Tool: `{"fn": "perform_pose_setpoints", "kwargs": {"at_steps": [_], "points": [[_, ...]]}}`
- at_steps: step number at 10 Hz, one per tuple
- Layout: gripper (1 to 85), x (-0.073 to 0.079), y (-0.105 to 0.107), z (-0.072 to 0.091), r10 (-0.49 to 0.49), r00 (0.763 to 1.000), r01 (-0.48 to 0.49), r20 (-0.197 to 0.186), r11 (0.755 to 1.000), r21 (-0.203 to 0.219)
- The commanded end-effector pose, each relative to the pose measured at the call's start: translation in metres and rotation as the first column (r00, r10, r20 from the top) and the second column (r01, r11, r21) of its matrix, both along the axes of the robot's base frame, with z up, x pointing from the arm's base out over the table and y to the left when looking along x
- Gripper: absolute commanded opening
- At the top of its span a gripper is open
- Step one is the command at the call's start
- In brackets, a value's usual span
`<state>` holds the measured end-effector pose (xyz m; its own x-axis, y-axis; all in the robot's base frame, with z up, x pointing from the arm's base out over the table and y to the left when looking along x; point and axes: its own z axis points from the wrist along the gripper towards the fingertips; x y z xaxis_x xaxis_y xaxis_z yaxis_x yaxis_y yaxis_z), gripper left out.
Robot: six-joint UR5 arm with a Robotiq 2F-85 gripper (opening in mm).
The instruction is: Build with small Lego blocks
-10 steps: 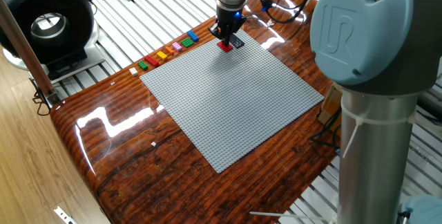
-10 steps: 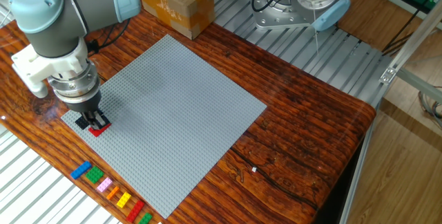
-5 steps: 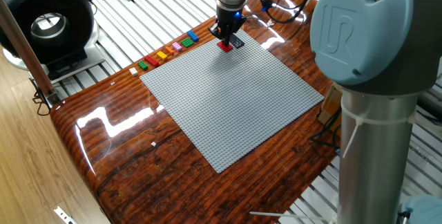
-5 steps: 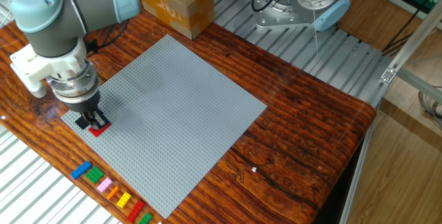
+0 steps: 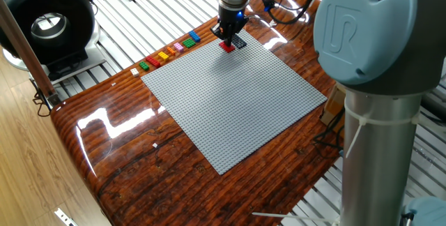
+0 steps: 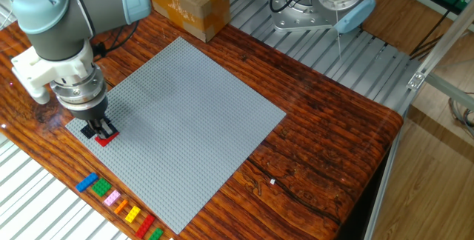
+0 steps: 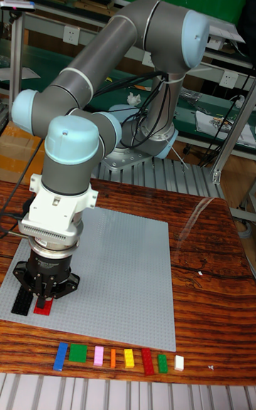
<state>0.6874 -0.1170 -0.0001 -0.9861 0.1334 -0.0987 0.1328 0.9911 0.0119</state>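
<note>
The claw (image 7: 44, 301) is down at a corner of the grey plate (image 6: 185, 114), fingers closed just above a red brick (image 6: 104, 139) that sits on the plate's studs. A black brick (image 7: 22, 301) lies just beside it, also on the plate. Off the plate's near edge, on the wooden worktop (image 6: 326, 158), a row of loose bricks (image 7: 117, 358) waits: blue, green, pink, orange, yellow, red, green, white.

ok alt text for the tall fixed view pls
A grey robot arm's two-finger gripper is down just above a small red Lego brick at the near left corner of a large grey studded baseplate. A row of small coloured Lego bricks lies on the glossy wooden table in front.
</note>
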Motion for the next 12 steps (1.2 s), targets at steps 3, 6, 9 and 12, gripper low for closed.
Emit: {"fn": "perform_pose_setpoints", "kwargs": {"at_steps": [3,6,9,12], "points": [[1.0,-0.009,-0.001,0.008,-0.020,0.999,0.020,-0.031,1.000,-0.002],[1.0,-0.007,-0.001,0.006,-0.021,1.000,0.021,-0.023,1.000,-0.004],[1.0,-0.001,0.000,0.003,-0.016,1.000,0.016,0.001,1.000,-0.004],[1.0,0.002,0.000,0.001,-0.016,1.000,0.016,0.010,1.000,-0.002]]}}
